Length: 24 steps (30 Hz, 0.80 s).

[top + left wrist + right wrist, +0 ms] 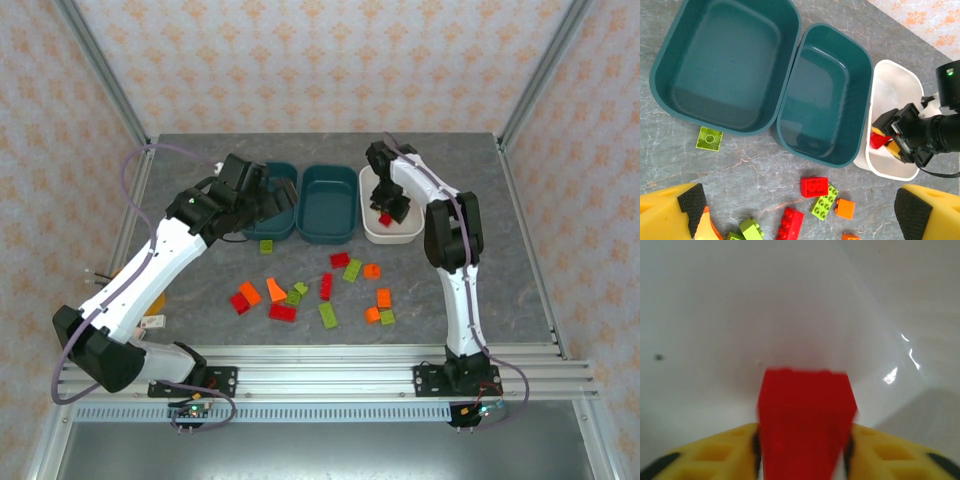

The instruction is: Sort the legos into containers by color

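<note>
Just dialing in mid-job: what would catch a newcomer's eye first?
The right gripper hangs over the white tub at the right of the row, a blurred red brick between its jaws. The left teal tub and the middle teal tub are empty, and red, orange and green legos litter the table in front.

SORTED BY SHADE: A red brick sits between the yellow, black-padded fingers of the right gripper, against the plain white tub beneath it. Ahead of the left gripper, likewise yellow with black pads, are two dark teal tubs on a grey marbled bench, with red, orange and lime-green legos nearer it. The walls wear pale wallpaper with an orange floral pattern.
</note>
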Each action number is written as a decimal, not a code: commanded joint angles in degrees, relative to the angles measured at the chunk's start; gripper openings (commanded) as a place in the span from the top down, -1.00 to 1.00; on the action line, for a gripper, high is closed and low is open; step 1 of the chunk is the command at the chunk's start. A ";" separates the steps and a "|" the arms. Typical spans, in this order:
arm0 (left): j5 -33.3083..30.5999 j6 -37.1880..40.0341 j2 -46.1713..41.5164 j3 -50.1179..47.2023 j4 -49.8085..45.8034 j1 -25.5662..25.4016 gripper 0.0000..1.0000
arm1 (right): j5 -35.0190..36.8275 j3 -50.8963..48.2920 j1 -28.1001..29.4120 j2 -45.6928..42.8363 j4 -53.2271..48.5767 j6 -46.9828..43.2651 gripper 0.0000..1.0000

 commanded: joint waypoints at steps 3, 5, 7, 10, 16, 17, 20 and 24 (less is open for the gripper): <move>-1.00 -1.73 -3.31 -1.82 -3.64 0.30 -1.00 | 1.01 3.82 -0.19 -2.25 -3.71 -2.76 -0.34; -1.58 -1.58 -4.13 -2.32 -5.51 0.34 -0.99 | 1.57 4.12 0.14 -5.06 -3.37 -3.68 -0.38; -2.25 -1.53 -5.09 -3.25 -7.48 0.30 -0.99 | 3.58 4.39 0.93 -8.67 -3.15 -4.73 -0.38; -3.46 -2.80 -7.49 -6.32 -10.58 0.30 -0.99 | 7.81 2.49 3.73 -16.18 -0.38 -7.51 -0.37; -5.00 -6.95 -12.30 -16.10 -13.44 0.46 -0.96 | 10.89 -15.39 15.29 -35.44 18.39 -20.21 -0.37; -4.96 -7.11 -12.66 -17.65 -13.53 0.82 -0.96 | 9.11 -19.22 17.42 -38.18 21.98 -22.59 -0.37; -0.21 -7.30 -11.93 -23.02 -11.60 4.61 -0.97 | 4.02 -29.07 23.63 -43.44 28.35 -26.16 -0.38; 6.94 -6.67 -8.62 -29.75 -5.41 11.11 -0.94 | 2.43 -39.50 31.40 -47.80 34.61 -27.61 -0.38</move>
